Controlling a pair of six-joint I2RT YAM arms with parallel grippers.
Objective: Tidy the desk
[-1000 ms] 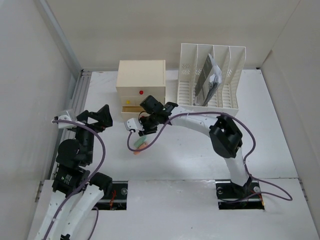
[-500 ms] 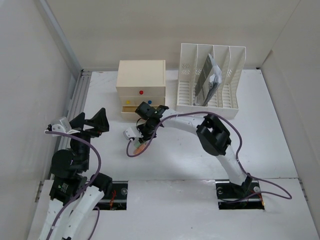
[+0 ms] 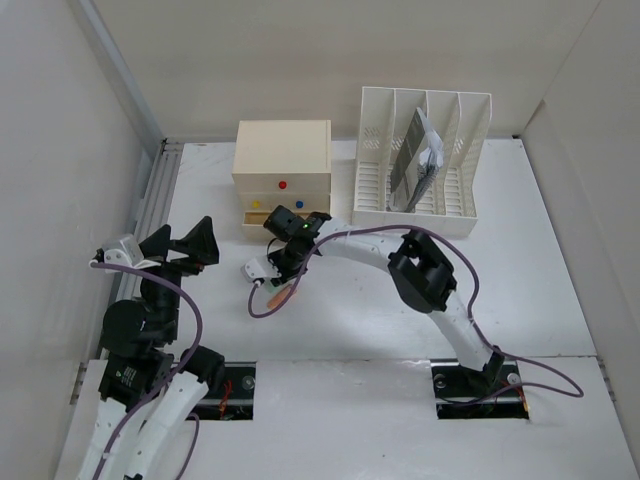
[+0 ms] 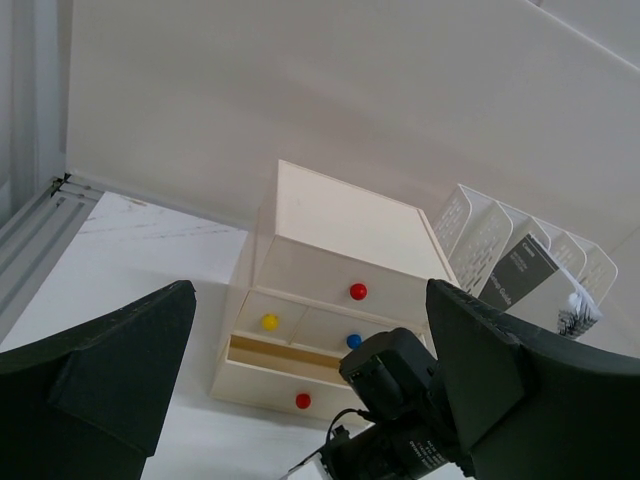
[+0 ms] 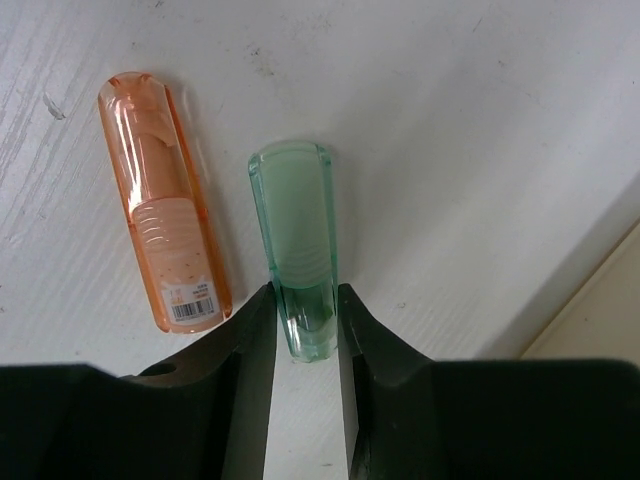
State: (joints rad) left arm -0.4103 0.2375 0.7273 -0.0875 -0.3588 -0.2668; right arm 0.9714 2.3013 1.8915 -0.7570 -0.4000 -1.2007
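Note:
The desk (image 3: 340, 320) is a white tabletop with a ribbed rail (image 3: 150, 210) on its left. A green translucent marker (image 5: 295, 240) and an orange one (image 5: 165, 235) lie side by side on it. My right gripper (image 5: 305, 300) is down at the desk, its fingers pressed on both sides of the green marker's near end. In the top view that gripper (image 3: 277, 280) is in front of the drawer box, with the orange marker (image 3: 283, 292) showing beside it. My left gripper (image 3: 185, 243) is wide open and empty, held above the desk's left side, and it also shows in the left wrist view (image 4: 310, 400).
A cream four-drawer box (image 3: 283, 165) stands at the back, its bottom drawer (image 4: 270, 365) pulled slightly open. A white slotted file rack (image 3: 420, 165) at the back right holds a grey booklet (image 3: 418, 160). White panels wall the desk.
My right gripper moved down over the markers, and its fingers now sit on the green one. My left gripper shifted slightly left, then held still.

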